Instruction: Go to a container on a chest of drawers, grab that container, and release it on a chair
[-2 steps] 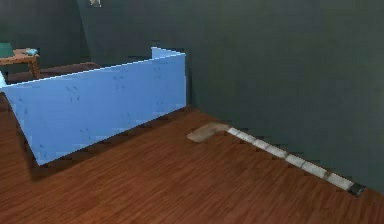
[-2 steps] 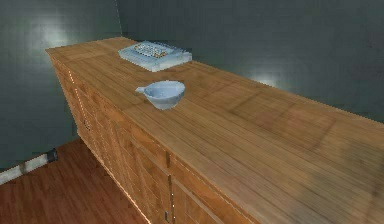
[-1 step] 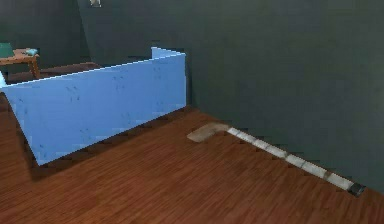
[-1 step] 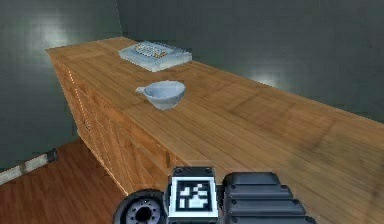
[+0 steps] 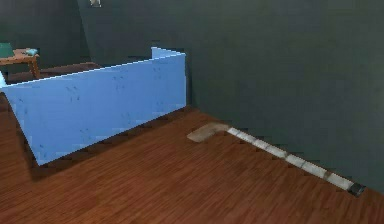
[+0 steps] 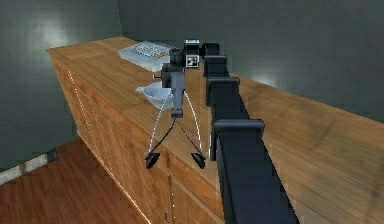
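Note:
A long wooden chest of drawers (image 6: 120, 120) runs across the arm side view, with the dark arm (image 6: 235, 130) reaching out over its top. The gripper (image 6: 175, 158) has its dark body near the top's front edge, and its thin fingers (image 6: 152, 158) come down in front of the drawer fronts. A small pale thing (image 6: 153, 93), perhaps the container, lies on the top right by the gripper's body. The gripper holds nothing. Farther out on the top lies a flat grey-white thing (image 6: 146, 50).
In the forward view a light blue boxy piece of furniture (image 5: 95, 105) stands on the wooden floor (image 5: 170, 180) at the left. Behind it is a small wooden table (image 5: 20, 62). A dark wall (image 5: 290, 70) rises ahead, with a pale hockey stick on the floor along its foot.

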### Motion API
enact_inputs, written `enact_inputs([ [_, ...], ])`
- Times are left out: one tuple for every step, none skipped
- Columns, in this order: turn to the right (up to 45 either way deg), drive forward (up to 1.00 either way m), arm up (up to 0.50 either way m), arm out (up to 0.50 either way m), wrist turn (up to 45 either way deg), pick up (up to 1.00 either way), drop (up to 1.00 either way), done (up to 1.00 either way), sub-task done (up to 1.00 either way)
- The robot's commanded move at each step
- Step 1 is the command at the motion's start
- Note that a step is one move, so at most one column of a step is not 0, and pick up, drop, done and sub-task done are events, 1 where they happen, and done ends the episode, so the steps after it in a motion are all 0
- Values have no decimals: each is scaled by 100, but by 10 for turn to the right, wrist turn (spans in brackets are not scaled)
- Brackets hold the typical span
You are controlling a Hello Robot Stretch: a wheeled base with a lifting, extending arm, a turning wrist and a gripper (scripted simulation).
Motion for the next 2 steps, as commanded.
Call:
enact_inputs([
  [0,0,0,0,450,0,0,0,0],
  [0,0,0,0,450,0,0,0,0],
])
